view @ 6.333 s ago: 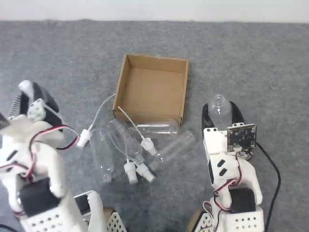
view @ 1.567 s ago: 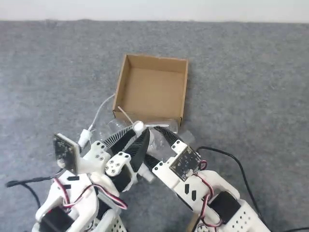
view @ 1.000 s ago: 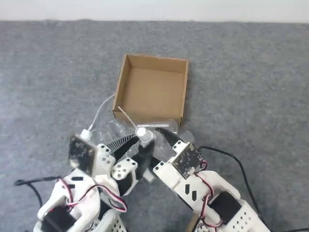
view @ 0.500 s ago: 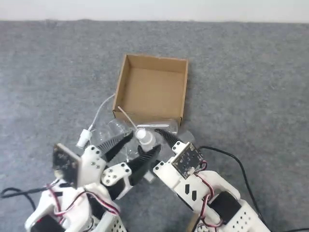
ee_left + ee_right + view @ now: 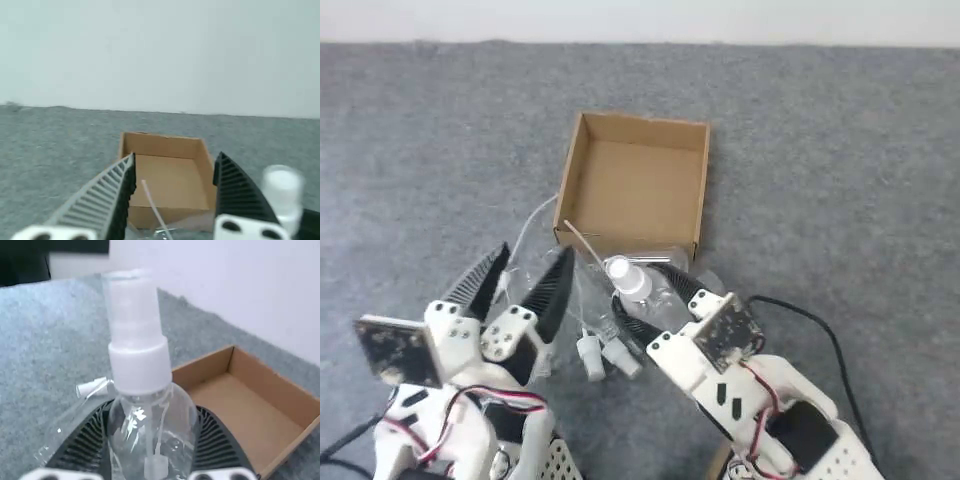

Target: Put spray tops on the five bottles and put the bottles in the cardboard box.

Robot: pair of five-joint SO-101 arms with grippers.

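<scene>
High view: left arm sits at the near left with its forearm raised. The left gripper [image 5: 517, 287] points away from its base toward the box [image 5: 567, 185], jaws wide apart. It hangs over the left end of the loose bottles [image 5: 582, 292] lying on the carpet [image 5: 840, 150]. Right arm comes in from the near right, angled toward the far left. The right gripper [image 5: 655, 302] is clamped on the body of a clear bottle [image 5: 645, 293], one black finger on either side. Bottle carries a white spray top [image 5: 622, 272]. Its long axis runs across the gripper's reach, roughly upright, top end up, body in the jaws. It is held off the carpet, above the loose bottles and just short of the box. Two loose tops [image 5: 604, 354] lie on the carpet between the arms, nearer the bases. Right wrist view: bottle [image 5: 146, 432] stands upright between the ribbed fingers [image 5: 80, 447], with the spray top [image 5: 134, 347] seated on the neck and the dip tube visible inside. The box [image 5: 280, 385] sits beyond it, open side up. Left wrist view: left gripper [image 5: 175, 157] is spread, the box [image 5: 160, 140] shows through the gap, and the spray top [image 5: 282, 187] sits just beside one finger.
</scene>
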